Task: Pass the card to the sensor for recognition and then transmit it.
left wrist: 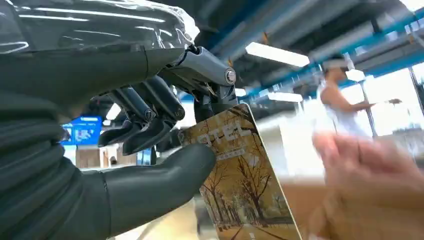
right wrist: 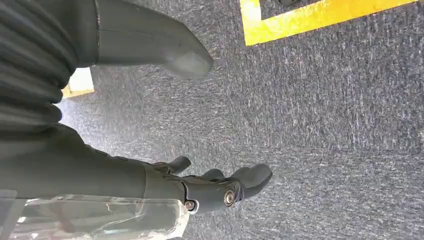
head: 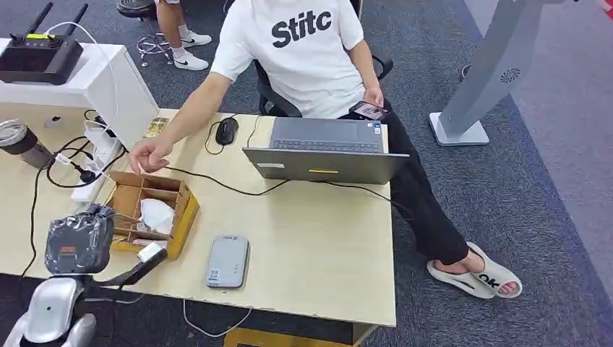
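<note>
A light wooden table (head: 311,238) seen from above, with the robot's left hand (head: 79,238) raised over its near left corner. Seen from the left wrist, the thumb and dark fingers (left wrist: 150,120) pinch a card (left wrist: 240,185) printed with autumn trees, held upright. Just beyond the hand, along the table's left edge, sits an open cardboard box (head: 152,210) with white paper inside. A person's hand (head: 148,153) reaches toward the box's far side from a seated person in a white shirt (head: 296,50) at the far edge. A grey sensor pad (head: 227,260) lies flat near the front edge, right of the box. A laptop (head: 325,152) stands open toward the far edge. The right hand (right wrist: 210,185) hangs over grey carpet (right wrist: 325,125), thumb apart and fingers loosely extended, holding nothing.
</note>
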Available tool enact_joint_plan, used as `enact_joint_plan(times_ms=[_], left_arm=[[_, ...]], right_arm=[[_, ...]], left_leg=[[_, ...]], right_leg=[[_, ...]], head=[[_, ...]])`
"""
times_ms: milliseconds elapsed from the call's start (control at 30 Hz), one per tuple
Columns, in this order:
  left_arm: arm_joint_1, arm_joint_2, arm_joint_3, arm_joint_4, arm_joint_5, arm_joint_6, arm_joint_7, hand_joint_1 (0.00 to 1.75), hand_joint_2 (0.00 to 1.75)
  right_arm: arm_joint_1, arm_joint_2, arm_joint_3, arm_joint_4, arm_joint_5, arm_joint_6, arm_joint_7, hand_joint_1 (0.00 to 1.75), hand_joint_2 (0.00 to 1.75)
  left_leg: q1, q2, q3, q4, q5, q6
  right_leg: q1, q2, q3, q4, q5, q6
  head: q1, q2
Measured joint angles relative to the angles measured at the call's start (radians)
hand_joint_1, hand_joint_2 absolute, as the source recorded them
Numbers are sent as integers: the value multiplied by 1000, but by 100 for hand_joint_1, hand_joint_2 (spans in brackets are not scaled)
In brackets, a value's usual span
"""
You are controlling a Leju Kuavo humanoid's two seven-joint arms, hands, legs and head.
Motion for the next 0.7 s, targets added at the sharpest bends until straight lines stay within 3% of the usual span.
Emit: enact_joint_plan(times_ms=[100,333,400,500,700], left_arm=[[-7,37,48,-92,9,2,-22,175,175],[-28,74,108,-204,24,40,-30,175,175],[-52,81,123,-217,-20,43,-26,175,175],[-98,91,124,-183,-99,41,-20,175,175],[-225,77,114,35,-139,87,16,175,175]], right_arm=[[0,0,0,0,0,-5,-3,0,175],[0,0,0,0,3,-9,-4,0,175],[-1,0,0,2,10,-11,-4,0,175],[-2,-4,2,9,18,-14,-4,0,175],[-9,-21,15,24,28,-21,-4,0,175]], left_leg=[[0,0,0,0,0,0],[0,0,0,0,0,0],[0,-2,0,0,0,0],[0,-3,0,0,0,0],[0,-3,1,0,2,-1]], right_leg=[[0,0,0,0,0,0],[0,0,0,0,0,0],[0,-2,1,0,0,0],[0,-3,1,0,0,0],[0,-2,0,0,1,-1]], head=[[0,0],[1,0],[0,0],[0,0],[0,0]])
